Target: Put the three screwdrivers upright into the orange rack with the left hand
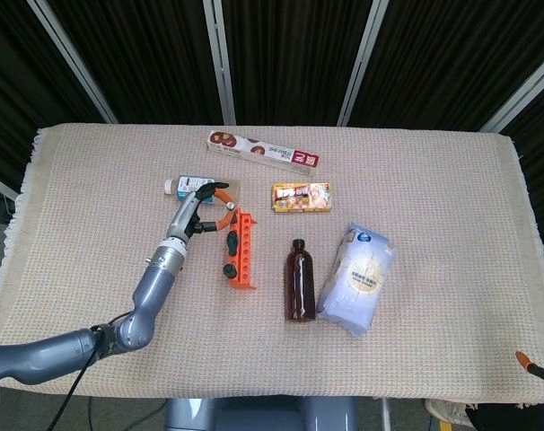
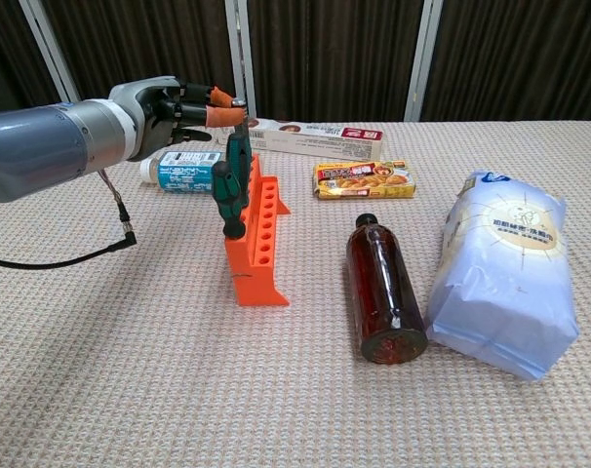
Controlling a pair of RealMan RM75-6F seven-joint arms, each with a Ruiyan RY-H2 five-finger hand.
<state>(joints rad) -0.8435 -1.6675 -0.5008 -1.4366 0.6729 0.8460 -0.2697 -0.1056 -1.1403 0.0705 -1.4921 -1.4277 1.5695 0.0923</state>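
Observation:
The orange rack [image 2: 263,237] [image 1: 243,249] stands lengthwise at the table's middle left. Green-and-black screwdrivers stand along its left side: a rear one [image 2: 240,156] [image 1: 229,241] and a front one [image 2: 225,195] [image 1: 227,269]. I cannot make out a third. My left hand [image 2: 169,105] [image 1: 195,209] is just left of the rack's far end. Its orange-tipped fingers [image 2: 224,100] pinch the top of the rear screwdriver. The right hand's fingertips show at the right edge of the head view.
A water bottle [image 2: 183,170] lies behind the left hand. A long box [image 2: 310,136] and a snack box [image 2: 364,179] lie further back. A brown bottle [image 2: 380,288] and a white bag [image 2: 504,283] lie right of the rack. A black cable [image 2: 76,252] trails at the left.

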